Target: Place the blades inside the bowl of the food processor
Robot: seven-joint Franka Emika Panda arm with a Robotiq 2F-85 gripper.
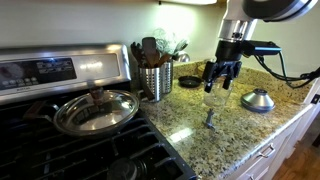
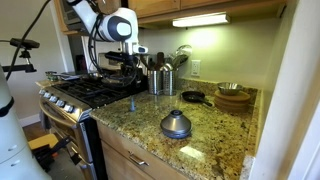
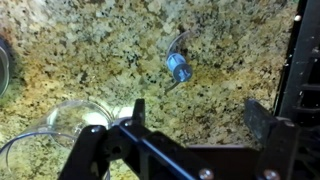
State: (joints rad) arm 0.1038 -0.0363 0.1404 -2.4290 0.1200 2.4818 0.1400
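Observation:
The blades [image 1: 210, 120], a small grey piece with a thin stem, stand on the granite counter [image 1: 240, 130]. They also show in the other exterior view [image 2: 131, 103] and in the wrist view [image 3: 178, 68] with a blue-grey hub. The clear bowl [image 3: 58, 125] sits at the lower left of the wrist view. In an exterior view it is faint, just below the gripper [image 1: 213, 99]. My gripper [image 3: 200, 115] is open and empty. It hovers above the counter [image 1: 222, 74], beside the bowl and a short way from the blades.
A silver dome-shaped object [image 1: 258, 100] lies on the counter to one side. A ribbed steel utensil canister [image 1: 154, 80] stands by the stove, where a lidded pan [image 1: 96, 110] sits. A brown dish [image 2: 235, 97] and a black pan [image 2: 192, 97] are further along.

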